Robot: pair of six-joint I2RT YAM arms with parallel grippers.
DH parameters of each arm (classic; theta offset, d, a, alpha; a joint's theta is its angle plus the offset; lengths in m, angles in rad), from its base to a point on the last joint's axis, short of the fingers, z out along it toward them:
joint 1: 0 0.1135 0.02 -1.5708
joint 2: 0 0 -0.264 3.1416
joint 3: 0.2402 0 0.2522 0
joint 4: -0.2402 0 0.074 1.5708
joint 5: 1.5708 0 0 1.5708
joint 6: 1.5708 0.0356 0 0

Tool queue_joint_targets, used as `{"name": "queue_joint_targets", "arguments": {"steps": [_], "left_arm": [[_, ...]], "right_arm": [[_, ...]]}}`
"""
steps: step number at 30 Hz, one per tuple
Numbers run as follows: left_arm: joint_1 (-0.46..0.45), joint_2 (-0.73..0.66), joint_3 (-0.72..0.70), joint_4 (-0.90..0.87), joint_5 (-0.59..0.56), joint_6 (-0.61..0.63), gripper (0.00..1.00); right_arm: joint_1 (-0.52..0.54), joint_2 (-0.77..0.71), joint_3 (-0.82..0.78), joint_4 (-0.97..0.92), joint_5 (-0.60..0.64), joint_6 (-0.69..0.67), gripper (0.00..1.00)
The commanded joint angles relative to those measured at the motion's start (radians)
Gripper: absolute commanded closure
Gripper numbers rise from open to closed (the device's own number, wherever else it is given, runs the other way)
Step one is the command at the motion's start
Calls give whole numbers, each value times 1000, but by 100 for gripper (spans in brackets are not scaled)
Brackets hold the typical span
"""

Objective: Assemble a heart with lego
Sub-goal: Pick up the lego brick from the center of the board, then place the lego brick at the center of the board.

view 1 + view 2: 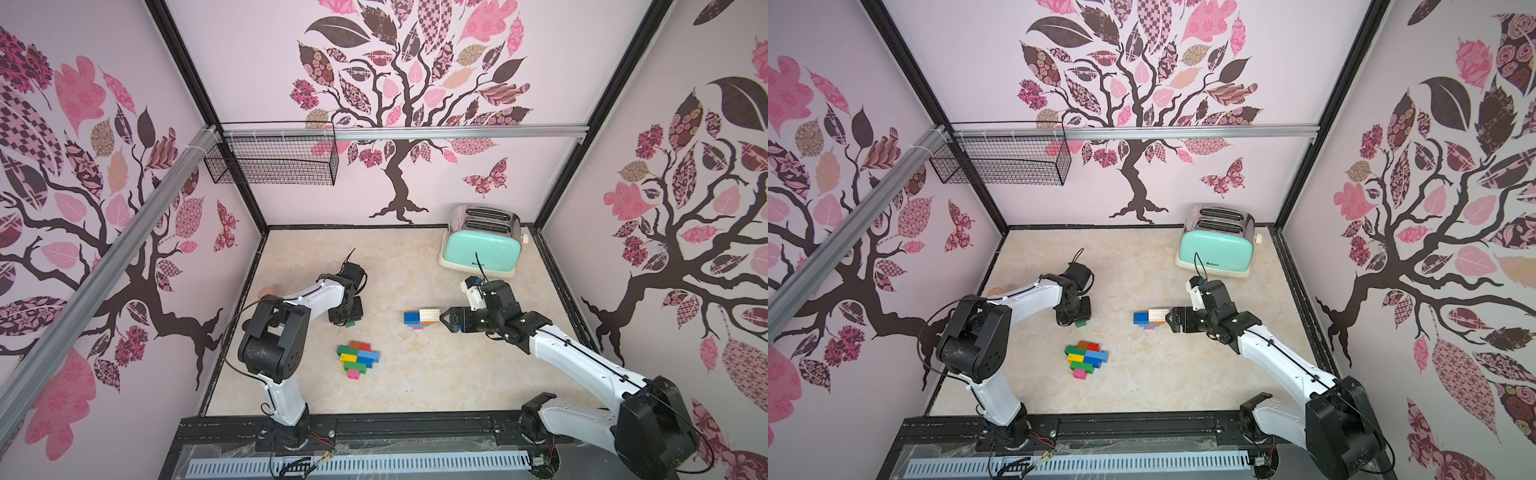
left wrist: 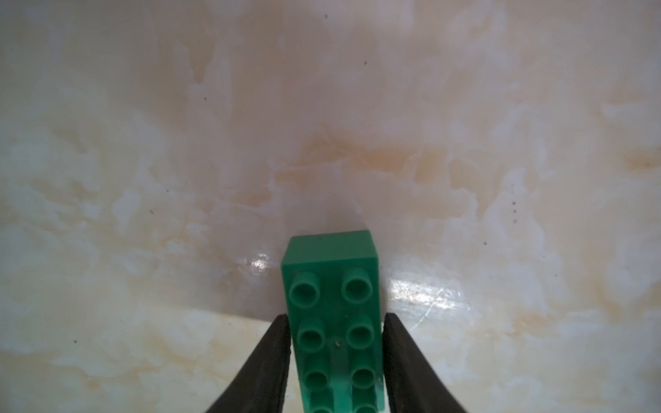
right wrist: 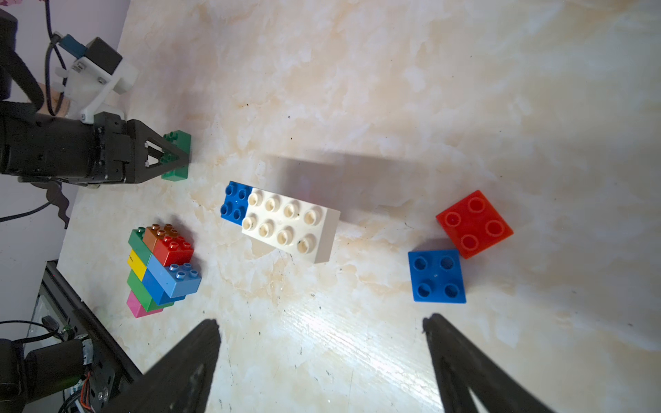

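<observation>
Since our left gripper [image 2: 335, 318] pinches the green brick [image 2: 331, 264] across its narrow width, studs clear, we judge it bound for the part-built heart [image 1: 358, 357] nearby on the table [image 1: 415, 386]. Our right gripper [image 3: 322, 323] gapes empty beside the white brick [image 3: 291, 223], presumably on standby.

Light bright and diffuse from overhead; both top views sharp at centre, wide-angle stretch toward the edges; left wrist view soft, white glare patches on the glossy table [image 2: 422, 293] beside the green brick [image 2: 332, 286]; right wrist view crisp, a soft grey shadow beside the white brick [image 3: 289, 225], streaky sheen on the near table.
</observation>
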Motion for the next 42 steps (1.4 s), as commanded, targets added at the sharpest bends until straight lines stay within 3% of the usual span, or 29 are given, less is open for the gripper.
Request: {"name": "queue_joint_targets", "arguments": {"steps": [1,8,12,24,31,38,42], "left_arm": [[-6,35,35,-19,-3,68,64],[-26,-14,41,-34,49,157,78],[-57,-78,65,-84,74,200,80],[-336,-237,-49,-94,137,151,78],[-491,-209,-83,-81,115,164,78],[-567,-120,-88,4,155,144,77],[-570,-102,-100,47,194,129,70]], "right_arm": [[3,-4,-2,4,-13,-12,7],[2,-22,7,-16,4,-21,7],[2,-31,20,-37,1,-30,7],[1,-142,64,-120,24,-40,5],[-2,-199,61,-160,47,-39,4],[-13,-231,43,-165,59,-39,4],[-15,-231,24,-158,62,-44,4]]}}
